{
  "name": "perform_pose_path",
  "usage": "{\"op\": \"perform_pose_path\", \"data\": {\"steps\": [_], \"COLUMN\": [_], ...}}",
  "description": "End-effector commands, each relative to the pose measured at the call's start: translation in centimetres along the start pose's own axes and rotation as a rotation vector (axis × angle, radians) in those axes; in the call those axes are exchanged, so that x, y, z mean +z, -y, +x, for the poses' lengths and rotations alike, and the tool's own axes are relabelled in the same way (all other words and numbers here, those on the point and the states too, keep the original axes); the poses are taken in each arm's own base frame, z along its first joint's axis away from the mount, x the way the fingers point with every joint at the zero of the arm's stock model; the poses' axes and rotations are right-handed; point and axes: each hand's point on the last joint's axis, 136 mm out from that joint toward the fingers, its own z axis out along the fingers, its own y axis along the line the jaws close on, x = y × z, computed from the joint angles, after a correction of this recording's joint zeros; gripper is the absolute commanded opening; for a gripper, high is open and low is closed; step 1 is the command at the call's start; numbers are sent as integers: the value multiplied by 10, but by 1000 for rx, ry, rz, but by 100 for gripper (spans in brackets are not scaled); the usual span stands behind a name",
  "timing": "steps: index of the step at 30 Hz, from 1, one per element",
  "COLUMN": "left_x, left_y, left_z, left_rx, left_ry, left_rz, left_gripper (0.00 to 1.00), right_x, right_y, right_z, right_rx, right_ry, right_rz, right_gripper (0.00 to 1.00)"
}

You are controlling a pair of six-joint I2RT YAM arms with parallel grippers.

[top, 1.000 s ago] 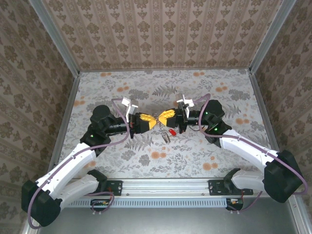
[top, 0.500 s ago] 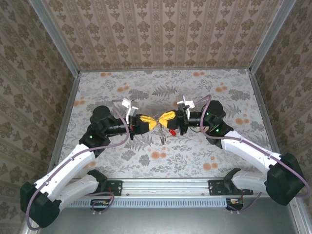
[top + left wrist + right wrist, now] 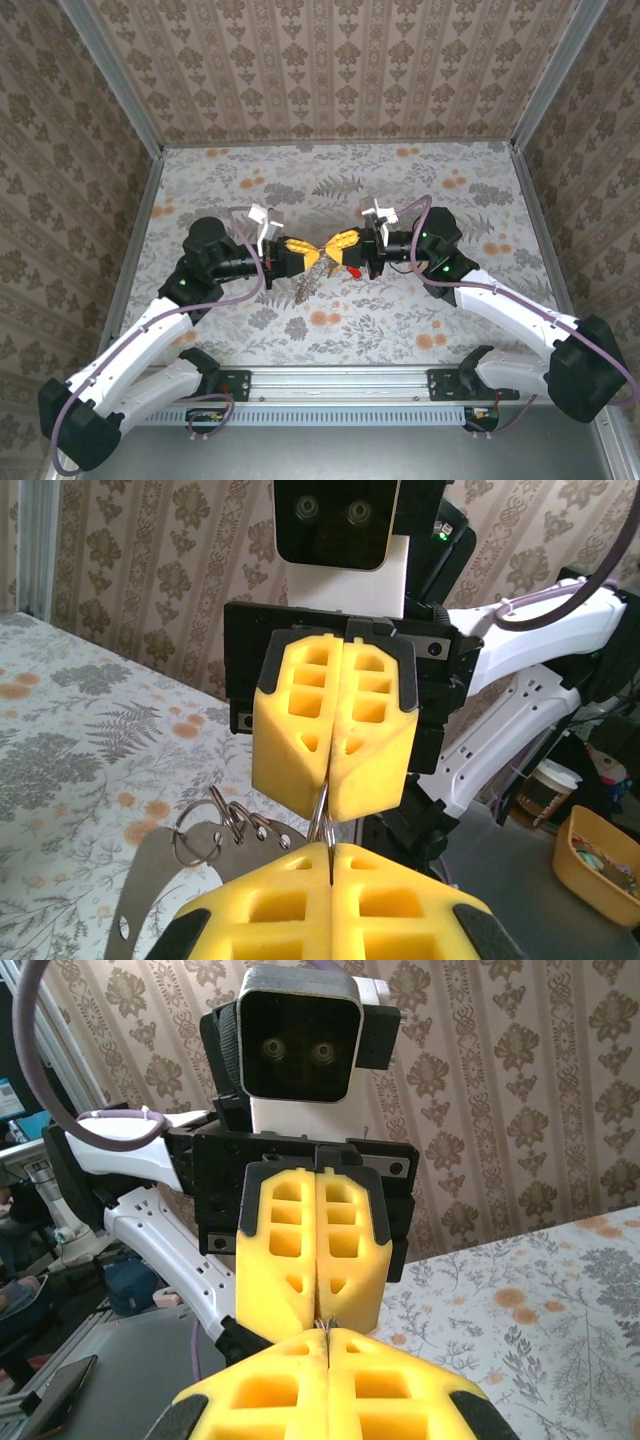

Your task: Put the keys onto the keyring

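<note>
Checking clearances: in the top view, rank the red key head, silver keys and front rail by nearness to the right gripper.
1. red key head, just below the right gripper.
2. silver keys, hanging lower left.
3. front rail, near edge.

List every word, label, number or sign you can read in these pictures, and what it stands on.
None can be read.
The left gripper and right gripper carry no lettering.
The paper cup bears a mark too blurred to read.

The left fingers (image 3: 299, 248) and right fingers (image 3: 344, 240) meet tip to tip on the keyring (image 3: 322, 818), keys (image 3: 305, 284) hanging beneath.
</note>
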Motion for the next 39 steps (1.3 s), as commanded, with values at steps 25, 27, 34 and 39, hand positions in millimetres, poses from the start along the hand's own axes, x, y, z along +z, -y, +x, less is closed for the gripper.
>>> {"op": "perform_pose_path", "data": {"steps": [25, 27, 34, 39], "left_x": [-5, -6, -7, -6], "left_y": [6, 6, 2, 3], "left_z": [3, 2, 1, 2], "left_rx": [223, 234, 259, 264], "left_ry": [-50, -52, -63, -79], "left_rz": [-47, -55, -87, -72], "left_gripper": [0, 0, 0, 0], "right_x": [-11, -11, -18, -34], "right_y": [33, 36, 42, 32], "right_z": [-12, -10, -1, 4], "right_rx": [44, 53, 46, -58], "right_ry": [25, 10, -56, -120], "right_rz": [211, 222, 303, 363], "right_gripper": [0, 1, 35, 45]}}
